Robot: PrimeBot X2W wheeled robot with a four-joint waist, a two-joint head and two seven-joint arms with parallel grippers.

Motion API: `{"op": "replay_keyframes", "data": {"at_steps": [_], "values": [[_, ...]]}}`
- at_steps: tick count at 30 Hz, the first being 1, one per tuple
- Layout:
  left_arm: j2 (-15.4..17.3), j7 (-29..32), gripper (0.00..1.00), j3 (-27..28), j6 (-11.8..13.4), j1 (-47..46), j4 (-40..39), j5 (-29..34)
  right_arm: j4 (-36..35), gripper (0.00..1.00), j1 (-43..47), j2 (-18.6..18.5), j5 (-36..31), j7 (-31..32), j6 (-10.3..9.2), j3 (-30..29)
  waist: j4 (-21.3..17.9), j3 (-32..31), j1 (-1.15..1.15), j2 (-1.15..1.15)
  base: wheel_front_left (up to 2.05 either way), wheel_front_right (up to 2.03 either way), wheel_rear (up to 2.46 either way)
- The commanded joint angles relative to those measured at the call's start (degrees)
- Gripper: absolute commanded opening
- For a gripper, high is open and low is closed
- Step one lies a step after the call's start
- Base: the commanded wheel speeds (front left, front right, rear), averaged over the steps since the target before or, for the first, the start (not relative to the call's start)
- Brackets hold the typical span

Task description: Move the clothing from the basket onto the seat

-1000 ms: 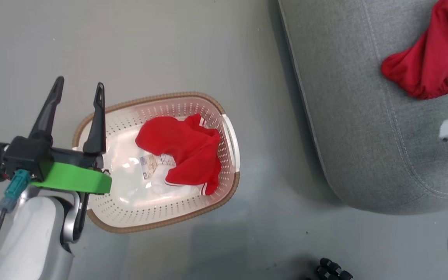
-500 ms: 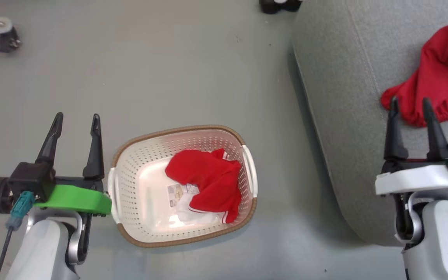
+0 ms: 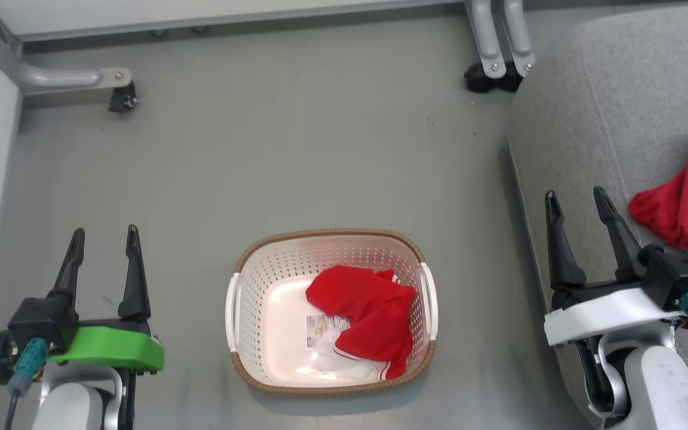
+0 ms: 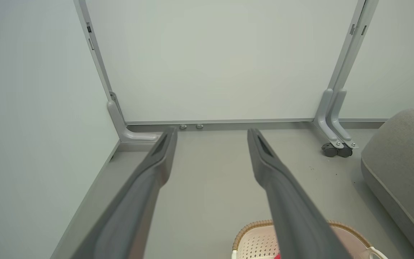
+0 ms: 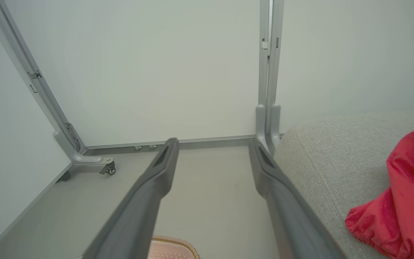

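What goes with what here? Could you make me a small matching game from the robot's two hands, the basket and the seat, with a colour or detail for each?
Column one:
1. left hand
2. right hand
3. laundry basket
4. seat

Column two:
A. grey fabric, with a red garment lying on it
B. green bracket at its base
C. brown woven-look rim
D. white bracket at its base

Pairs: 1-B, 2-D, 3-C, 4-A.
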Motion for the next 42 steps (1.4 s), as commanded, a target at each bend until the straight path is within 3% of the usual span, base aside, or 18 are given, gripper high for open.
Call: {"op": "replay_keyframes", "data": {"at_steps": [1, 20, 42], "values": [[-0.32, -0.14, 1.00, 0.28, -0.13, 1.24, 0.26, 0.41, -0.45, 1.00, 1.46, -0.11, -0.54, 0.41, -0.08, 0.08, 2.39, -3.04, 0.00, 0.00, 0.00, 0.00, 0.00], [-3.11, -0.15, 1.00, 1.78, -1.22, 9.33, 0.45, 3.85, -5.85, 1.00, 10.42, -0.07, -0.79, 5.35, -0.08, 0.51, 2.23, -11.04, 0.00, 0.00, 0.00, 0.00, 0.00], [-4.48, -0.10, 1.00, 2.22, -1.76, 10.47, 0.87, 4.84, -7.79, 1.00, 11.83, -0.07, -0.25, 6.78, -0.08, 0.88, 2.04, -12.09, 0.00, 0.00, 0.00, 0.00, 0.00]]}}
